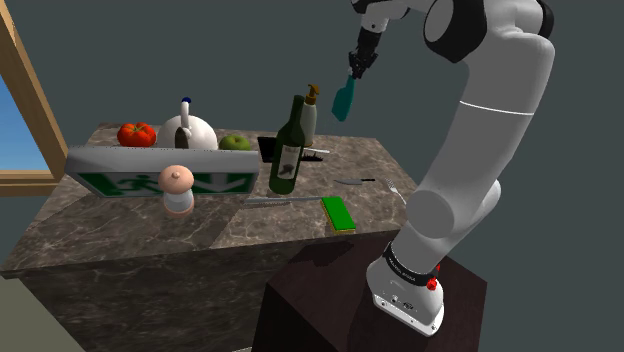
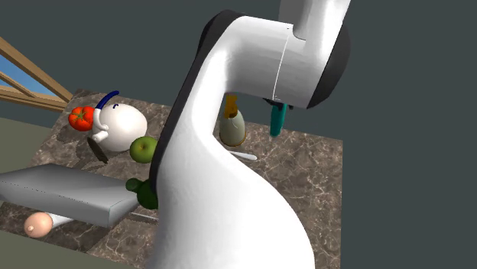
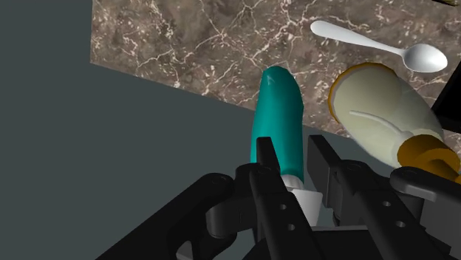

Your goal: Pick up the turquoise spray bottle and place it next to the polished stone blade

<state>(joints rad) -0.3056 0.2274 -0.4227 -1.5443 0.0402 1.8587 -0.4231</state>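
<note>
Shoulder view, left to right. Window frame (image 1: 18, 110) at the left edge. Marble counter (image 1: 110, 235): bare stretch at its near left corner, front edge free.

Back row near the far edge, close together:
- tomato (image 1: 136, 133)
- white teapot (image 1: 190, 130) with a blue handle
- green apple (image 1: 235, 143)

A green-and-white sign (image 1: 160, 180) sits in front of them, with a pink-topped shaker (image 1: 177, 190) just before it.

Middle: dark wine bottle (image 1: 288, 150), pale soap dispenser (image 1: 309, 112) behind it. A thin grey strip (image 1: 285, 200) lies flat in front of the wine bottle; can't tell what it is. Green block (image 1: 338, 213) near the front edge, small white utensil (image 1: 392, 186) near the right edge, bare marble between them.

Turquoise spray bottle (image 1: 343, 100) is in the air, well above the counter's far right corner. It hangs from the gripper (image 1: 356, 66), nothing touching it below. The white arm (image 1: 480, 150) rises from the dark stand (image 1: 330, 300) at lower right.

Wrist view: the black fingers (image 3: 267, 159) are clamped on the bottle's white neck, teal body pointing away. The body crosses the counter's edge line, with grey open space on one side and marble on the other. The soap dispenser and a white spoon (image 3: 384, 46) are on the marble near the bottle.

Second exterior view: the arm blocks the middle. The bottle hangs to the arm's right, above bare marble.
</note>
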